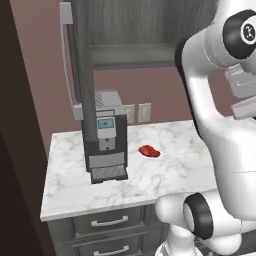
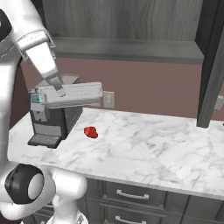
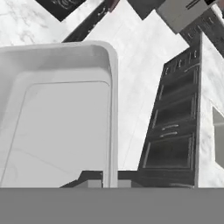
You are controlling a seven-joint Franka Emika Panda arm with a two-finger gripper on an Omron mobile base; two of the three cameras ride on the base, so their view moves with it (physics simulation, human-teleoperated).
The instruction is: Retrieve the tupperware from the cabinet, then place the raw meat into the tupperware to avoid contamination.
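Out in front of the counter point(image 2: 144, 144), well right of the coffee machine point(image 2: 50, 118), your gripper point(image 2: 59, 91) is clamped on the rim of the tupperware point(image 2: 72, 95), which hangs level in the air, clear of the cabinet point(image 2: 127, 19) whose door point(image 1: 82, 70) stands open. Just right of the machine, the raw meat point(image 2: 91, 132) lies bare on the marble. You may judge retrieval done; setting the container down and loading the meat remain.
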